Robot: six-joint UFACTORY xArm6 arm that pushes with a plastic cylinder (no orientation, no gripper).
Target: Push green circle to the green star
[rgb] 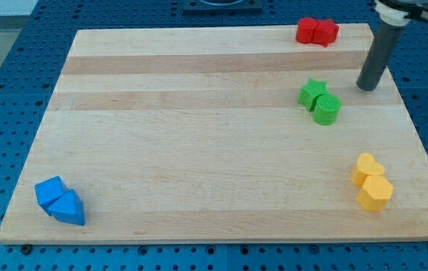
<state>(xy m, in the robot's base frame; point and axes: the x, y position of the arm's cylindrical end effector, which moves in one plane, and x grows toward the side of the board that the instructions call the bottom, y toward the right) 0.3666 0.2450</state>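
The green circle [326, 109] sits at the view's right on the wooden board [199, 135], touching the green star [312, 92] just up and left of it. My tip [365, 86] rests on the board to the right of both green blocks, apart from them, slightly above the circle's level.
Two red blocks [317, 31] sit together at the view's top right edge. Two yellow blocks [371, 181] lie at the lower right. Two blue blocks [60, 202] lie at the lower left corner. Blue perforated table surrounds the board.
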